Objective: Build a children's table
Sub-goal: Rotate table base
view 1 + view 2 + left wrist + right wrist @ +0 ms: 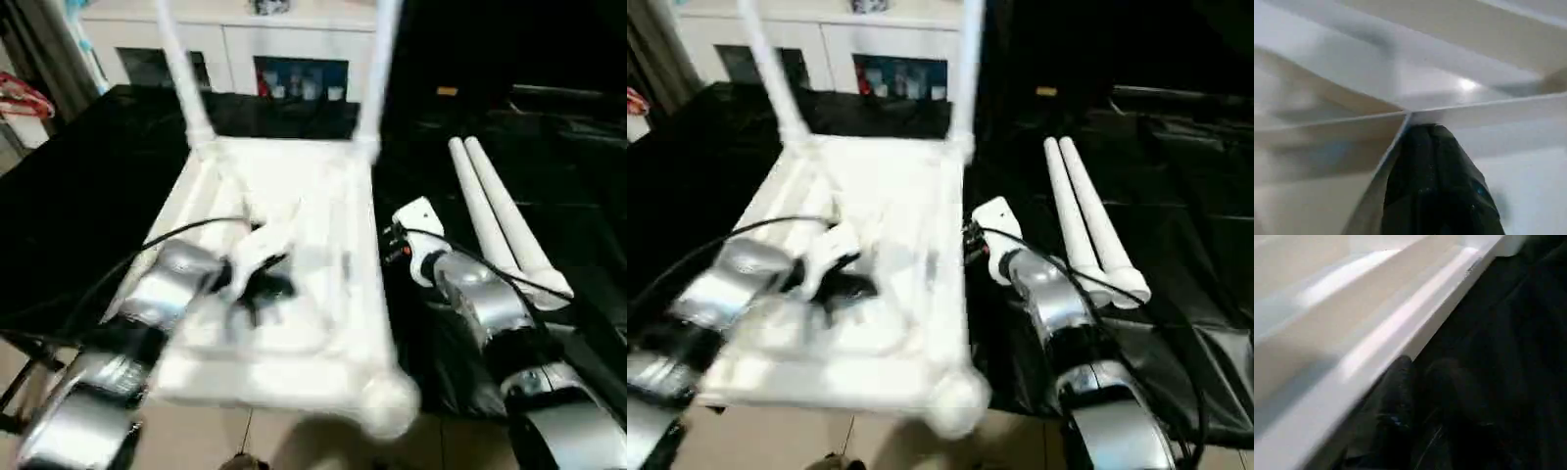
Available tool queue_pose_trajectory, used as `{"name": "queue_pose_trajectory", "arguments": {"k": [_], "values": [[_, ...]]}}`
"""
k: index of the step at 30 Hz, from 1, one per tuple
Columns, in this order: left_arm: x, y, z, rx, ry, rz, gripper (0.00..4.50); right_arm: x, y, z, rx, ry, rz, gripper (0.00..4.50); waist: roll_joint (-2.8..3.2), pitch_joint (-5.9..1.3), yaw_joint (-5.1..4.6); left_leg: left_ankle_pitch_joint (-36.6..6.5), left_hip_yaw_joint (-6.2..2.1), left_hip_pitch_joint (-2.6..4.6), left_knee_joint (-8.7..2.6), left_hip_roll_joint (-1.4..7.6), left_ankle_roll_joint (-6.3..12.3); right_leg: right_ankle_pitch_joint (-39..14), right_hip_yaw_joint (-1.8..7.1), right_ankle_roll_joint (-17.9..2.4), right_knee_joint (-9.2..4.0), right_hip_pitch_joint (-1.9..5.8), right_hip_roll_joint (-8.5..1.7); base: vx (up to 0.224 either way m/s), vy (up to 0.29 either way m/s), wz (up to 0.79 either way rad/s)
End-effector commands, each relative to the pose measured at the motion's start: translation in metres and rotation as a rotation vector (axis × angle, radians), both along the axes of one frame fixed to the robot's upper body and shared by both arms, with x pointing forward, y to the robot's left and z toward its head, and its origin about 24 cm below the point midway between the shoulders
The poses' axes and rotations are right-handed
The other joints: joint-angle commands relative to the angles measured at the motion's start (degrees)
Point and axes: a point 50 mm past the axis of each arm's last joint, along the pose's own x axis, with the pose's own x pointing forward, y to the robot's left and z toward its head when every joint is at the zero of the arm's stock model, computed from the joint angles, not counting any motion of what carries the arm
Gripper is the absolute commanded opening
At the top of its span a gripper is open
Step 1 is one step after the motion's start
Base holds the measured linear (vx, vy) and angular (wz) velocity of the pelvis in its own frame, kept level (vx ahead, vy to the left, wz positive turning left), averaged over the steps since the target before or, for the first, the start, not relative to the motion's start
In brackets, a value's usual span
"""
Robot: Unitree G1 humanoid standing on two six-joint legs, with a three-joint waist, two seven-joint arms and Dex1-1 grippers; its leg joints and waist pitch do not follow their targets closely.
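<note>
Tabletop (294,245) upside down, two legs (186,78) socketed; two loose legs (500,220) pending. Left gripper (257,284) clenched on ribs; right gripper (1425,382) fingers unclear.

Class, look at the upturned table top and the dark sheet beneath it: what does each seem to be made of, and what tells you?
Table top: probably moulded plastic, white, smooth, glossy; thin ribs show underneath. Dark sheet: black, shiny, creased, likely plastic film or coated cloth.

White table top (294,245) and legs (500,225), black cloth (78,215), black-fingered hands.
</note>
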Motion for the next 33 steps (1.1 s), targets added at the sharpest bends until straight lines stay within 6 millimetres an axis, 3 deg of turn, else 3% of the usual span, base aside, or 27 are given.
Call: {"name": "queue_pose_trajectory", "arguments": {"k": [1, 2, 3, 4, 6, 7, 9, 10, 12, 13, 14, 17, 21, 23, 25, 27, 28, 30, 33], "values": [[0.02, -0.004, 0.016, 0.037, -0.158, 0.067, 0.0, 0.003, 0.008, 0.01, 0.019, -0.051, 0.026, 0.62, -0.01, -4.55, -0.04, -12.36, 0.17, 1.0, -3.63, -0.15, 0.23, -7.4, 1.1, -12.72, -3.34, 3.45, -1.51, 0.0, 0.0, 0.0], [0.02, -0.004, 0.016, 0.038, -0.162, 0.07, 0.0, 0.003, 0.008, 0.011, 0.02, -0.053, 0.025, 0.54, -0.13, -4.55, -0.08, -12.3, 0.13, 0.92, -3.61, -0.21, 0.27, -7.35, 1.08, -12.65, -3.28, 3.55, -1.52, 0.0, 0.0, 0.0], [0.024, -0.004, 0.016, 0.057, -0.188, 0.09, 0.0, 0.002, 0.006, 0.013, 0.028, -0.063, 0.016, 0.54, 0.28, -4.66, -0.1, -12.03, -0.05, 0.85, -3.63, -0.13, 0.14, -6.93, 1.05, -12.77, -3.09, 3.75, -1.64, 0.0, 0.0, 0.0], [0.026, -0.003, 0.016, 0.074, -0.207, 0.099, 0.0, 0.002, 0.005, 0.015, 0.032, -0.072, 0.008, 0.41, -0.04, -4.71, -0.23, -11.59, -0.05, 0.81, -3.55, -0.16, 0.39, -5.97, 0.99, -12.93, -3.1, 3.75, -1.59, 0.0, 0.0, 0.0], [0.031, 0.0, 0.016, 0.125, -0.249, 0.113, 0.0, 0.0, 0.002, 0.018, 0.038, -0.089, -0.005, 0.19, 0.47, -4.81, -0.4, -11.09, -0.14, 0.84, -3.43, -0.17, 0.71, -4.23, 0.94, -13.49, -2.97, 3.75, -1.45, 0.0, 0.0, 0.0], [0.033, 0.001, 0.015, 0.153, -0.273, 0.118, 0.0, -0.001, 0.0, 0.02, 0.04, -0.099, -0.011, 0.12, 0.25, -4.8, -0.42, -11.08, -0.12, 0.83, -3.42, -0.2, 0.97, -3.66, 0.9, -13.67, -2.97, 3.83, -1.4, 0.0, 0.0, 0.0], [0.038, 0.005, 0.014, 0.182, -0.319, 0.151, 0.0, -0.004, -0.005, 0.025, 0.037, -0.121, -0.027, 0.05, 1.2, -4.81, -0.45, -11.56, -0.23, 1.05, -3.42, -0.19, 1.02, -3.14, 0.86, -13.74, -3.09, 3.72, -1.33, 0.0, 0.0, 0.0], [0.04, 0.005, 0.015, 0.191, -0.345, 0.167, 0.0, -0.005, -0.008, 0.027, 0.036, -0.132, -0.036, 0.02, 0.77, -4.89, -0.57, -11.74, -0.32, 0.97, -3.36, -0.23, 0.85, -2.31, 0.82, -13.9, -2.93, 4.01, -1.27, 0.0, 0.0, 0.0], [0.044, 0.007, 0.015, 0.205, -0.397, 0.213, 0.0, -0.006, -0.014, 0.031, 0.03, -0.151, -0.054, 0.02, 0.8, -4.87, -0.49, -12.37, -0.31, 1.05, -3.33, -0.33, 0.77, -2.9, 0.82, -13.91, -3.06, 4.08, -1.29, 0.0, 0.0, 0.0], [0.046, 0.007, 0.015, 0.214, -0.422, 0.226, 0.0, -0.007, -0.018, 0.033, 0.025, -0.16, -0.065, 0.02, 1.14, -4.85, -0.42, -12.71, -0.35, 1.06, -3.36, -0.33, 0.75, -3.75, 0.81, -13.9, -3.16, 4.03, -1.36, 0.0, 0.0, 0.0], [0.047, 0.008, 0.015, 0.226, -0.462, 0.25, 0.0, -0.008, -0.023, 0.036, 0.023, -0.171, -0.08, 0.02, 0.78, -4.79, -0.53, -13.1, -0.32, 1.0, -3.33, -0.41, 0.74, -4.6, 0.78, -13.7, -3.35, 4.06, -1.24, 0.0, 0.0, 0.0], [0.049, 0.009, 0.017, 0.235, -0.51, 0.268, 0.0, -0.012, -0.028, 0.039, 0.024, -0.181, -0.096, 0.02, 0.7, -4.72, -0.34, -13.29, -0.3, 1.02, -3.36, -0.34, 0.98, -6.63, 0.79, -13.13, -3.59, 3.99, -1.37, 0.0, 0.0, 0.0], [0.048, 0.006, 0.026, 0.063, -0.48, 0.252, 0.0, -0.023, -0.046, 0.042, 0.023, -0.155, -0.132, 0.02, 0.08, -4.59, -0.2, -12.03, -0.21, 0.89, -3.4, -0.31, 1.72, -6.97, 0.87, -13.7, -3.67, 3.98, -1.43, 0.0, 0.0, 0.0], [0.043, -0.001, 0.033, -0.105, -0.402, 0.178, 0.0, -0.029, -0.058, 0.043, 0.014, -0.102, -0.179, 0.02, 0.33, -4.67, 0.16, -11.93, -0.17, 1.0, -3.43, -0.1, 1.85, -7.08, 0.92, -14.74, -3.43, 3.82, -1.54, 0.0, 0.0, 0.0], [0.039, -0.003, 0.034, -0.144, -0.367, 0.118, 0.0, -0.031, -0.063, 0.043, 0.009, -0.075, -0.194, 0.02, 0.4, -4.64, 0.47, -11.79, -0.14, 1.14, -3.47, 0.05, 1.7, -6.41, 1.0, -15.4, -3.28, 3.74, -1.57, 0.0, 0.0, 0.0], [0.031, -0.008, 0.034, -0.188, -0.317, 0.015, 0.0, -0.035, -0.07, 0.045, 0.002, -0.049, -0.204, 0.02, 0.19, -4.62, 0.91, -11.77, -0.1, 1.04, -3.48, 0.14, 1.74, -5.95, 1.07, -15.39, -3.1, 3.89, -1.7, 0.0, 0.0, 0.0], [0.025, -0.01, 0.033, -0.202, -0.288, -0.052, 0.0, -0.037, -0.075, 0.047, -0.002, -0.048, -0.215, 0.02, -0.26, -4.59, 0.93, -11.73, 0.19, 0.99, -3.39, 0.13, 1.9, -6.32, 1.15, -14.86, -3.23, 3.64, -1.62, 0.0, 0.0, 0.0], [0.015, -0.014, 0.034, -0.234, -0.238, -0.141, 0.0, -0.038, -0.082, 0.052, -0.001, -0.061, -0.263, 0.02, 0.04, -4.48, 1.0, -10.88, 0.23, 0.88, -3.46, 0.27, 2.14, -7.0, 1.21, -14.78, -3.16, 3.49, -1.73, 0.0, 0.0, 0.0], [0.014, -0.015, 0.036, -0.271, -0.242, -0.119, 0.0, -0.037, -0.085, 0.057, 0.014, -0.076, -0.315, 0.02, 0.3, -4.52, 0.79, -12.32, 0.25, 1.18, -3.46, 0.24, 1.26, -9.12, 1.21, -14.18, -3.36, 3.31, -1.7, 0.0, 0.0, 0.0]]}}
